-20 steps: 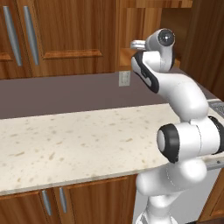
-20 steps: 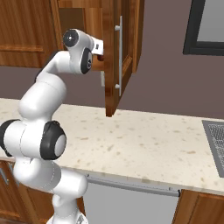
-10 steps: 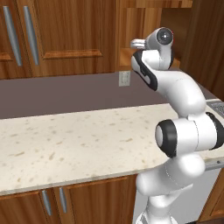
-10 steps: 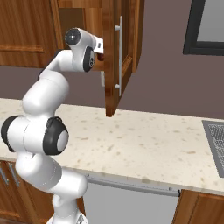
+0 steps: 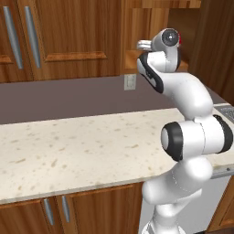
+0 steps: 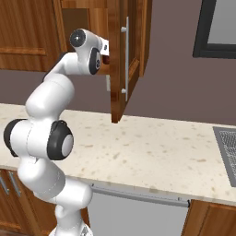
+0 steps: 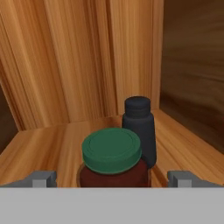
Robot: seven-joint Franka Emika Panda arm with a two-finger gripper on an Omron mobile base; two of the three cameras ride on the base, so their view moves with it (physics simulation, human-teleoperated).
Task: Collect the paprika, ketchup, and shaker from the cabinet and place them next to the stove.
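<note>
Inside the cabinet (image 7: 87,65), on its wooden shelf, the paprika (image 7: 113,158) stands upright, a dark-red jar with a green lid, directly ahead of the gripper (image 7: 113,178) in the hand view. Both fingertips (image 7: 43,178) stand far apart, one at each side of the jar, with clear gaps between them and the glass; nothing is held or touched. Just behind the paprika and slightly to its right in this view stands the shaker (image 7: 141,127), a black-grey container with a rounded top, partly hidden by the jar's lid. From the left base view, the white arm (image 5: 183,91) reaches up from in front of the speckled counter (image 5: 82,146) into the cabinet niche (image 5: 183,32), where a small red patch shows beside the wrist. From the right base view, the open cabinet door (image 6: 120,60) with its metal handle (image 6: 124,60) hangs just right of the hand.
</note>
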